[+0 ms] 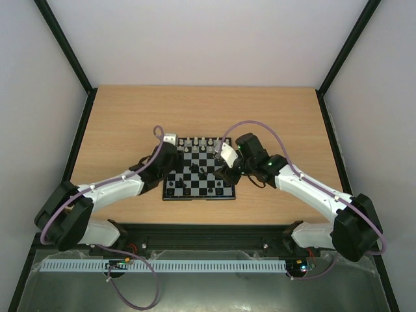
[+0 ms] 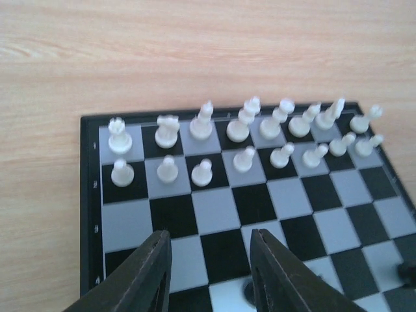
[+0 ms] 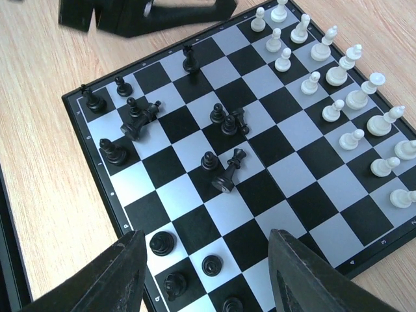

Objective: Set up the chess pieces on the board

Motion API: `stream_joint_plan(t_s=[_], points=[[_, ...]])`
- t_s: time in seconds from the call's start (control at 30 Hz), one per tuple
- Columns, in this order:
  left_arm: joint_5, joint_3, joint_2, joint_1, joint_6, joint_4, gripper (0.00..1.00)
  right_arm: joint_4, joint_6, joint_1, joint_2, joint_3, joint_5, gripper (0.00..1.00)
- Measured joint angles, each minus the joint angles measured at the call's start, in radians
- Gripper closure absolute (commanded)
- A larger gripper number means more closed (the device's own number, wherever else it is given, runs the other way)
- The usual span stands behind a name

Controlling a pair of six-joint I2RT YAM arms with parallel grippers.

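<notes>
Both empty over the board point(image 3: 260, 195) mid-counter point(image 1: 130, 117), my left tool point(image 2: 209, 239) part open and right tool point(image 3: 207, 237) wide; white pieces point(image 2: 240, 123) ranked, so I'd pinch one of the toppled black pieces point(image 3: 229, 174) low and stand it upright on its back row

Bare strip of board point(image 3: 296, 153) between the packed white rows point(image 3: 333, 110) and the scattered, partly toppled black pieces point(image 3: 229, 170)
</notes>
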Motion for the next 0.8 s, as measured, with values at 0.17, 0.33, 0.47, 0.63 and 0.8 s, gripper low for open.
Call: stream_joint_plan(t_s=[0.17, 0.33, 0.47, 0.63, 0.8], points=[[0.076, 0.186, 0.024, 0.042, -0.014, -0.219, 0.67, 0.005, 0.0, -0.002, 0.0, -0.011, 0.012, 0.47], [0.161, 0.294, 0.066, 0.055, 0.015, -0.402, 0.73, 0.008, 0.015, -0.042, 0.0, -0.012, 0.018, 0.48], [0.234, 0.36, 0.089, 0.055, 0.035, -0.542, 0.77, 0.008, 0.023, -0.076, 0.0, -0.012, 0.024, 0.48], [0.306, 0.428, 0.138, 0.032, 0.04, -0.687, 0.75, 0.008, 0.027, -0.081, 0.0, -0.012, 0.024, 0.48], [0.339, 0.445, 0.19, -0.003, 0.037, -0.788, 0.74, 0.008, 0.027, -0.081, 0.002, -0.012, 0.024, 0.48]])
